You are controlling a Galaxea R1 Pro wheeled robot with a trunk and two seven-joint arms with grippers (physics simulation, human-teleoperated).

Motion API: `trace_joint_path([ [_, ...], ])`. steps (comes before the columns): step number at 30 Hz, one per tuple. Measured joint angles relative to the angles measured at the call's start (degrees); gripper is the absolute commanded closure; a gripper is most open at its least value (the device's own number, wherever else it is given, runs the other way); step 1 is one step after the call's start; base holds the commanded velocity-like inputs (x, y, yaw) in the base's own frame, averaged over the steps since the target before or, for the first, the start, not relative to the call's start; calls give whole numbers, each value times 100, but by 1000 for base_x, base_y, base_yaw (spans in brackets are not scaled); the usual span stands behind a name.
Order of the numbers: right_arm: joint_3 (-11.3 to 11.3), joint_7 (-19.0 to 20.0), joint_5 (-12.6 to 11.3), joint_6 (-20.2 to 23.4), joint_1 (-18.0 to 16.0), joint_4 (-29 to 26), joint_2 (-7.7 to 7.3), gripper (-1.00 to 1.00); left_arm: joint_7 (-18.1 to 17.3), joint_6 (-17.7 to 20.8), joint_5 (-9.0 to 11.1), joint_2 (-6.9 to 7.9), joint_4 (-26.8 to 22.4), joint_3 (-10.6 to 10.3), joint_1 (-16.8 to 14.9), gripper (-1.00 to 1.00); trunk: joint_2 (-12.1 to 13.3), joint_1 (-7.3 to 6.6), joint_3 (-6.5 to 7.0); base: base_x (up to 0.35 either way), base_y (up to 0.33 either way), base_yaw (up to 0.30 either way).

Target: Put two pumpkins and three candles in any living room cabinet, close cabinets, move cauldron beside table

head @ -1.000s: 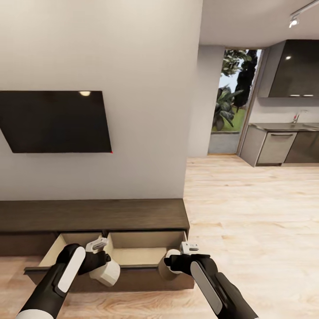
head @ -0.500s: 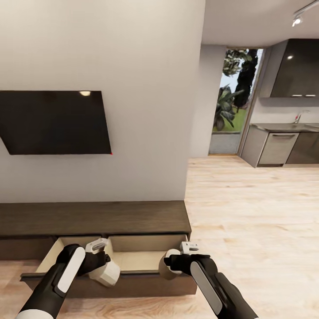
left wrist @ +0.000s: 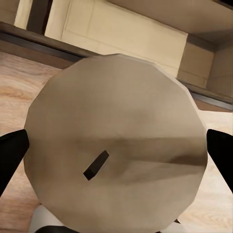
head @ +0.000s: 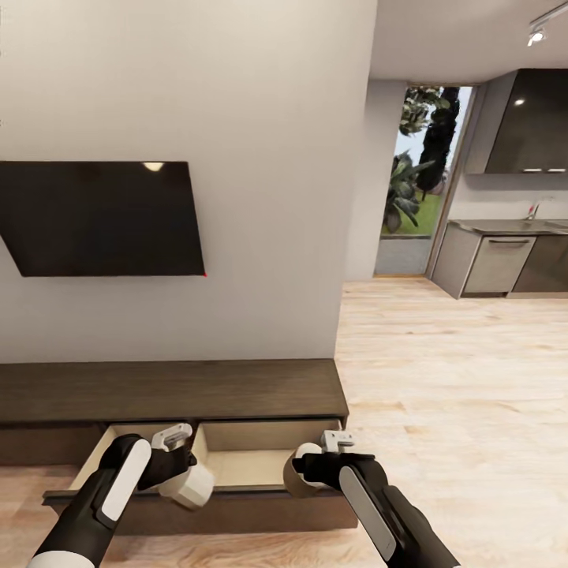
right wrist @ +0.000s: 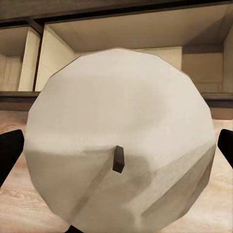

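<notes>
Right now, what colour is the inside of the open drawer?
Pale beige inside the drawer, clearest in the head view.

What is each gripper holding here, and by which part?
Each holds a candle by its round side: left gripper one candle, right gripper the other candle.

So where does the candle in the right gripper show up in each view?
Head view: the right candle sits low and right of centre, at the right gripper, over the open drawer.
Right wrist view: the candle is central, wick end facing the camera.
Left wrist view: that one is the left candle.
Shared landmark: the beige drawer.
</notes>
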Motion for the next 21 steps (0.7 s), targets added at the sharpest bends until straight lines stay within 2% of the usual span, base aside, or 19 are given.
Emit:
trace_joint_path([
  [9,-2,1,8,-4,0,7,0,100,0,-8,48,-3,3,-8,0,100,0,0,0,13,90,0],
  [21,-2,9,4,-5,0,9,7,100,0,-12,39,-3,4,-8,0,100,0,-1,0,126,108,0],
])
